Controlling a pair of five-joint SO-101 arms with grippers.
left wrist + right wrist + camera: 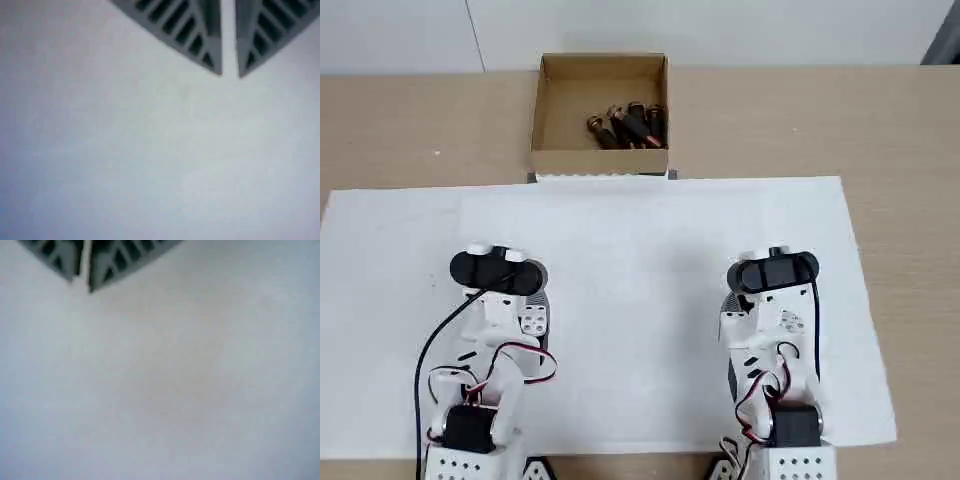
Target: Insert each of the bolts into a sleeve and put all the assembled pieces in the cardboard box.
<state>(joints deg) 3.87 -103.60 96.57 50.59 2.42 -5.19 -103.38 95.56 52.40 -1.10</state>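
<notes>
The cardboard box (pixel 550 110) stands at the far middle of the table. Inside it lie several dark bolt-and-sleeve pieces (pixel 628 126) bunched toward its right half. Both arms are folded back near the front edge, far from the box. My left gripper (pixel 230 74) hangs just over the white sheet, its ribbed fingers (pixel 197 42) nearly together with nothing between them. Over the same sheet my right gripper (pixel 80 285) is also shut and empty. In the high view the left arm (pixel 498 272) and the right arm (pixel 774 272) show from above.
A large white sheet (pixel 640 260) covers the table's middle and front, with bare wooden tabletop (pixel 410 120) around it. Black and red cables (pixel 470 360) run along both arms near the front edge.
</notes>
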